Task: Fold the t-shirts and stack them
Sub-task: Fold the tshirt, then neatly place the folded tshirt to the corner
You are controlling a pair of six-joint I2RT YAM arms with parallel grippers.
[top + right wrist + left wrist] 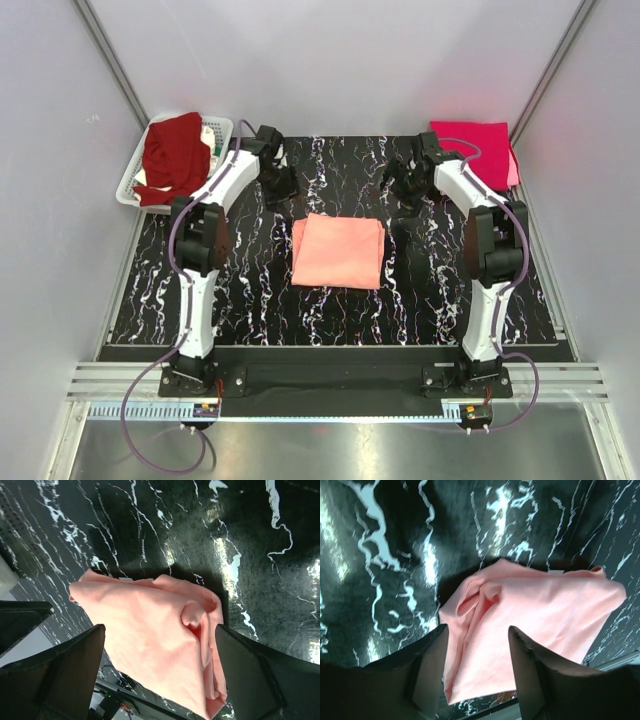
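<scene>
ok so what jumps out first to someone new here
The salmon-peach t-shirt, folded into a neat square, glows at the middle of the black marbled table. Next come the dark red t-shirt heaped in the white basket at far left and the folded crimson t-shirt at far right.

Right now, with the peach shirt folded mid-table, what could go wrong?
1. The peach shirt has puckered, loose corners; pinching only the top layer could undo the fold.
2. The red shirt sits at the far right corner of the table; a shirt dropped there may overhang.
3. The maroon shirt drapes over the basket; pulling it might drag the basket.
</scene>
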